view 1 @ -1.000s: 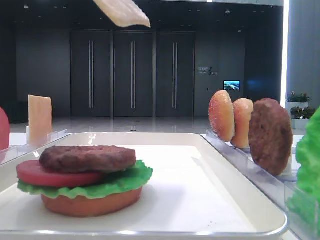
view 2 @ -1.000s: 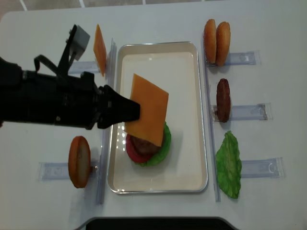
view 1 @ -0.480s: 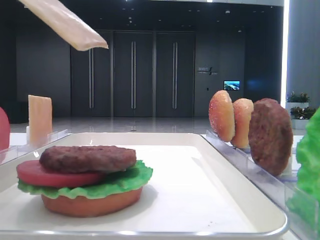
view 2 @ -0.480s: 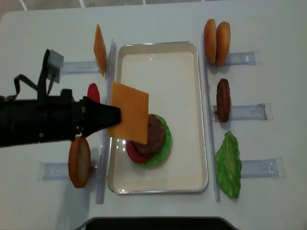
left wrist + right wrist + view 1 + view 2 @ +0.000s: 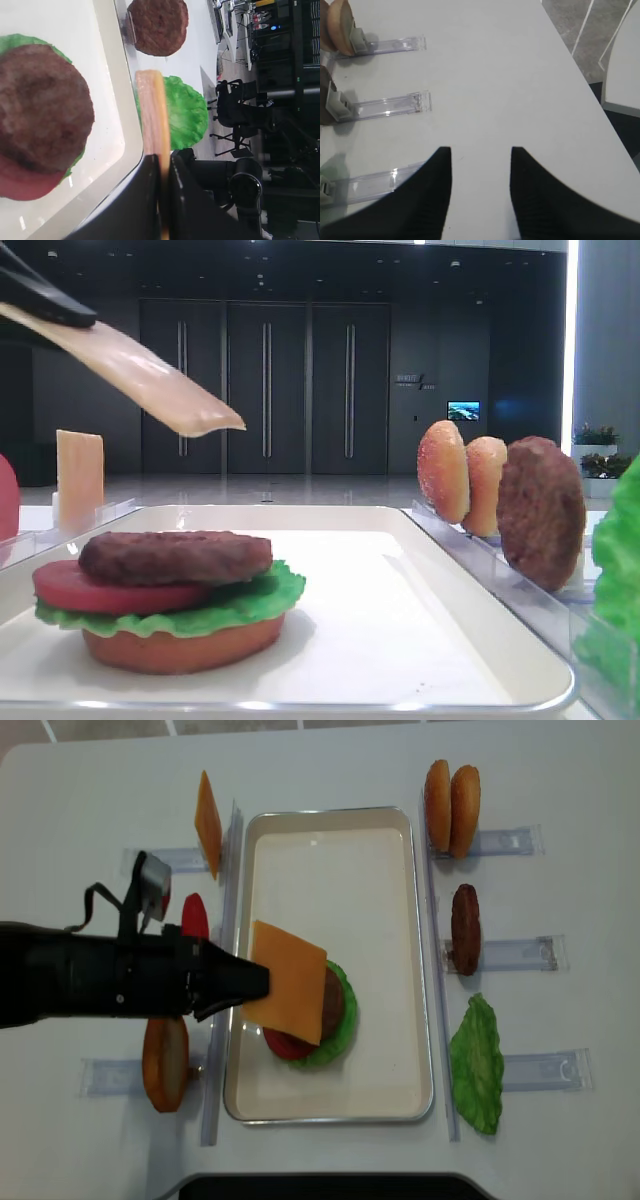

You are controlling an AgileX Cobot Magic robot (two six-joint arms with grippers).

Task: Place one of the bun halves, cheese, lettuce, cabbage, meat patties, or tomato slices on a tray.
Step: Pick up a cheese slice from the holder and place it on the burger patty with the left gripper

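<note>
1. The left gripper (image 5: 262, 982) is clamped shut on one edge of the cheese (image 5: 286, 982). In the left wrist view its dark fingers (image 5: 150, 170) pinch the slice edge-on at lower centre.
2. Compared with a second ago, the held cheese sits lower in the front view, sloping down from the upper left corner. In the overhead view it has swung back over the left half of the stack after drifting toward the tray's left rim.
3. The slice hangs above the stack without resting on it. It covers the left part of the meat patty (image 5: 330, 1000) in the overhead view.
4. The stack lies at the lower middle of the tray (image 5: 385, 900): bun base (image 5: 180, 648), lettuce (image 5: 250, 605), tomato slice (image 5: 100, 592), patty on top.
5. The right gripper (image 5: 480, 165) shows only in its own wrist view, its two dark fingers (image 5: 437, 180) spread apart over bare table, holding nothing.
6. Hard to make out: the left arm hides part of the red slice (image 5: 194, 916) at centre left. A spare cheese slice (image 5: 208, 822) stands in a clear rack at upper left.
</note>
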